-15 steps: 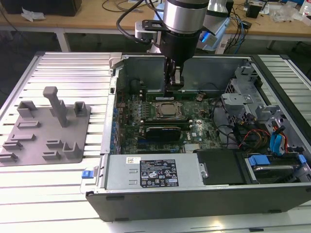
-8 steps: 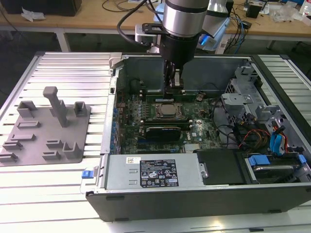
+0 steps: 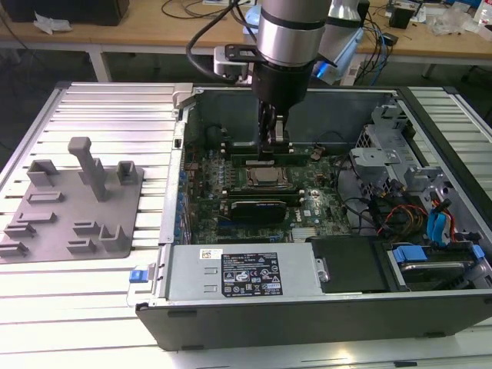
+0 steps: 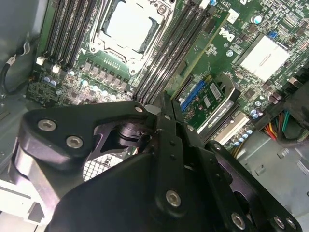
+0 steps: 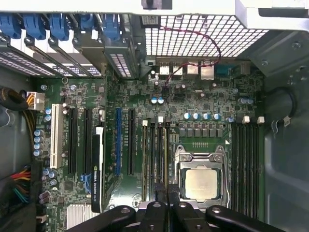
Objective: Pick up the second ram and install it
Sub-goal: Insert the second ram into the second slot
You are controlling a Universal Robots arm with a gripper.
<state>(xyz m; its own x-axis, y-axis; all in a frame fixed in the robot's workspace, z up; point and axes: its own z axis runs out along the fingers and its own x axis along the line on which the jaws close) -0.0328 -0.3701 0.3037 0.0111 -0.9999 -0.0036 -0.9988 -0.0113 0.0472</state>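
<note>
The second ram point(image 5: 164, 154) hangs from the claw point(image 5: 167, 194) above the board.

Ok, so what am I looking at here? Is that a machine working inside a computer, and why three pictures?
Yes. The thick silver column in the exterior view is a robot arm reaching down into an open computer case that lies on a ribbed metal table. That camera stands apart from the arm. Both wrist views come from cameras riding on the arm, looking past its claw at the green circuit board. The claw's tip is at the memory slots beside the square silver processor, right over a thin green memory stick, the second ram, which hangs from the claw above the board. A grey holder tray lies on the exterior view's left.
</note>
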